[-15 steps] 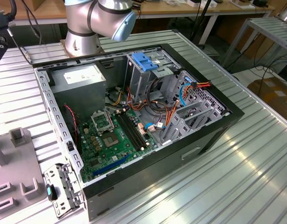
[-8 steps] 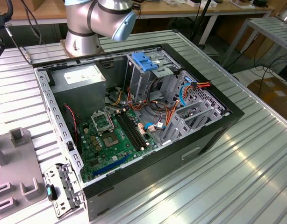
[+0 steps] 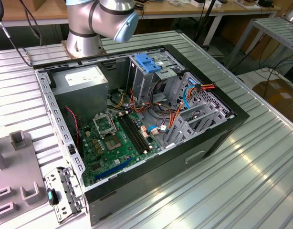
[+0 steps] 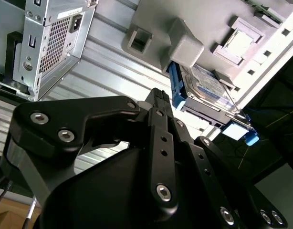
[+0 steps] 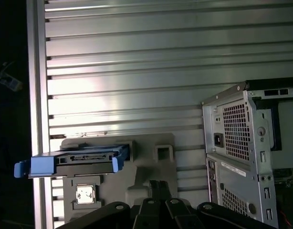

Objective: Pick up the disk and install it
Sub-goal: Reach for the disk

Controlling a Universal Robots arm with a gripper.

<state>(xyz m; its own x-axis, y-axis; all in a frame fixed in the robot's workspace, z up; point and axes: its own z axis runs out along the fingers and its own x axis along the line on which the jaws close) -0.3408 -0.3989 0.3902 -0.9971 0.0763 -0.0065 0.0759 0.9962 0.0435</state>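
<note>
The disk [image 5: 84, 162] is a flat silver drive with blue side rails, standing on edge in a grey holder block [image 5: 151, 167] on the ribbed table. The second wrist view shows the disk [image 4: 206, 78] with its label face and a blue rail, held between the grey holder's [image 4: 184, 43] posts. My black gripper [image 5: 158, 185] hangs above the holder, a short way from the disk and not touching it. In the second wrist view the gripper [image 4: 158, 95] has its fingers together with nothing between them.
An open computer case [image 3: 223, 129] lies on the ribbed metal table [image 3: 261, 181], with the motherboard [image 3: 113, 138], a drive cage with a blue handle [image 3: 149, 62] and a grey power-supply box [image 3: 84, 78] inside. The case's rear panel [image 5: 242, 143] stands beside the holder. The arm's base [image 3: 84, 28] is behind the case.
</note>
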